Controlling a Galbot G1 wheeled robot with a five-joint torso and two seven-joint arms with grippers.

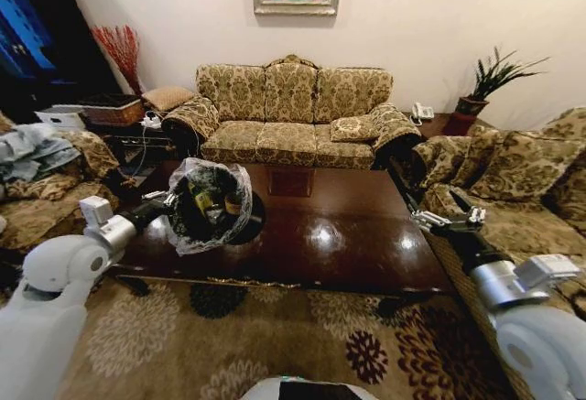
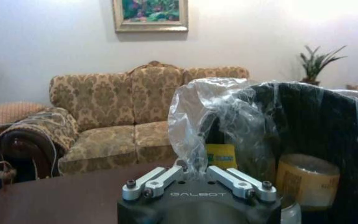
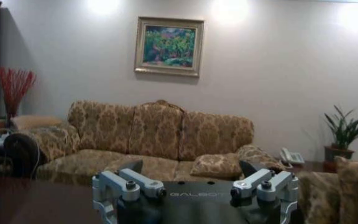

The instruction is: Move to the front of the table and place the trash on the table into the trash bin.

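Observation:
The trash bin (image 1: 220, 206), black with a clear crinkled bag over its rim, hangs tilted above the left part of the dark glossy table (image 1: 352, 240). My left gripper (image 1: 168, 200) is shut on the bin's bagged rim. In the left wrist view its fingers (image 2: 160, 181) pinch the plastic, and the bin (image 2: 319, 119) rises just behind them. Trash lies inside the bin: a yellow-labelled item (image 2: 221, 156) and an orange-labelled bottle (image 2: 307, 180). My right gripper (image 1: 449, 220) hovers open at the table's right edge, its fingers (image 3: 124, 185) spread wide with nothing between them.
A patterned sofa (image 1: 291, 112) stands behind the table. An armchair (image 1: 513, 176) is close on the right, and a couch with clothes (image 1: 41, 167) is on the left. A wicker basket (image 1: 113, 107) and a potted plant (image 1: 485, 84) stand at the back. Patterned carpet (image 1: 275, 336) lies in front of me.

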